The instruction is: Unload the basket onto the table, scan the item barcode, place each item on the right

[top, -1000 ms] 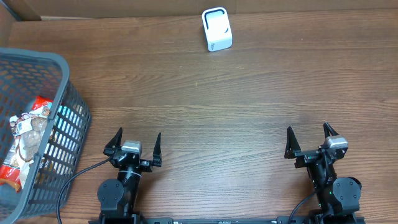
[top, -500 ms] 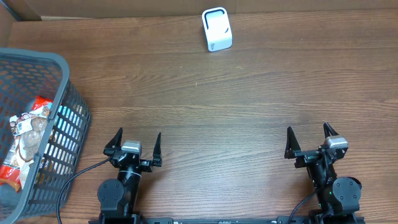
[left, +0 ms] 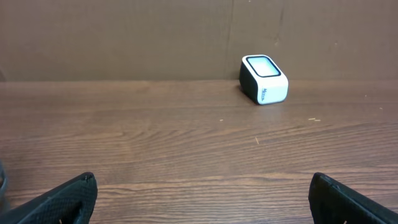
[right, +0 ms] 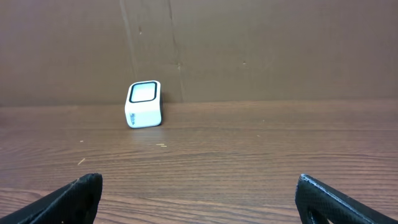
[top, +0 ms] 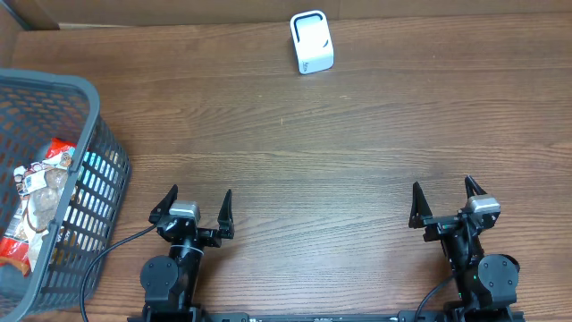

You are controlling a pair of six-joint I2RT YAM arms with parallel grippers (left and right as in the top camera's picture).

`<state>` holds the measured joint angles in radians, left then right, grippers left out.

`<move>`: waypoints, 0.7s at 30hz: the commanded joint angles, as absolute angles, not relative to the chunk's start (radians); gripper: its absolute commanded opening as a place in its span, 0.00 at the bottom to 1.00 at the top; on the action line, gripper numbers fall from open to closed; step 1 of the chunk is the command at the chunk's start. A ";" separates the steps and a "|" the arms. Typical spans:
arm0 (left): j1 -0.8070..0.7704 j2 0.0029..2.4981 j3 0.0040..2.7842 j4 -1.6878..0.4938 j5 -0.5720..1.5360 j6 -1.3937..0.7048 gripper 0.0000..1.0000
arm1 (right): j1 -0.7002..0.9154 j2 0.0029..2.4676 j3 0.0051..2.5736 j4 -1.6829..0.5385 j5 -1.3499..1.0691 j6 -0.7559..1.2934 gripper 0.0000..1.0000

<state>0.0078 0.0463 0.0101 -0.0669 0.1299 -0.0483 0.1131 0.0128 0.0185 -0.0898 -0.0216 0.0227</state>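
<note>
**Barely any change: both grippers wide open, goods lying in the basket**

Compared with a second ago, almost nothing differs. Seen from overhead, only the left gripper [top: 200, 190] looks nudged a shade toward the basket [top: 55, 84]. The right gripper [top: 442, 183] sits exactly where it was, and nothing else on the surface [top: 357, 134] has shifted.

Both grippers are at the near edge of the surface, well apart from each other. Each has its fingers spread wide and nothing between them. In each wrist view the dark fingertips [left: 61, 200] [right: 69, 198] show only at the bottom corners, with bare wood between them.

The basket is a grey plastic one with slatted walls, at the far left and partly cut off by the picture edge. Inside it lies a red and white snack packet [top: 43, 183], the kind of item to be scanned. A further red wrapper [top: 12, 250] lies below it, and something blue [top: 96, 166] shows through the slats. No barcode is legible from here.

The scanner [top: 312, 41], a small white box with a dark-rimmed window on top, stands at the far edge of the surface. It is near the cardboard wall [left: 124, 37] and well apart from the basket and both grippers. Both wrist cameras also see it [left: 263, 79] [right: 144, 104] upright.

A black cable [top: 109, 258] runs from the left arm's base past the basket.
</note>
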 commanded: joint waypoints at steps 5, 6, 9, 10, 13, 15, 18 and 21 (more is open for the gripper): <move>0.003 0.051 0.005 -0.067 0.128 -0.068 0.99 | 0.118 0.003 0.008 -0.084 -0.019 0.026 1.00; 0.003 0.051 0.005 -0.067 0.129 -0.068 0.99 | 0.118 0.003 0.008 -0.084 -0.019 0.026 1.00; 0.003 0.051 0.005 -0.067 0.131 -0.080 1.00 | 0.118 0.003 0.008 -0.084 -0.019 0.026 1.00; 0.003 0.051 0.005 -0.067 0.132 -0.101 1.00 | 0.118 0.003 0.008 -0.084 -0.019 0.026 1.00; 0.003 0.051 0.005 -0.067 0.131 -0.232 0.99 | 0.118 0.003 0.008 -0.084 -0.019 0.026 1.00; 0.003 0.051 0.005 -0.067 0.131 -0.290 1.00 | 0.118 0.003 0.008 -0.084 -0.019 0.026 1.00; 0.003 0.051 0.005 -0.067 0.131 -0.312 1.00 | 0.118 0.003 0.008 -0.084 -0.019 0.026 1.00; 0.003 0.051 0.005 -0.067 0.141 -0.332 1.00 | 0.118 0.003 0.008 -0.084 -0.019 0.026 1.00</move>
<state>0.0078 0.0483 0.0101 -0.0669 0.1303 -0.2611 0.1131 0.0128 0.0185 -0.0902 -0.0219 0.0227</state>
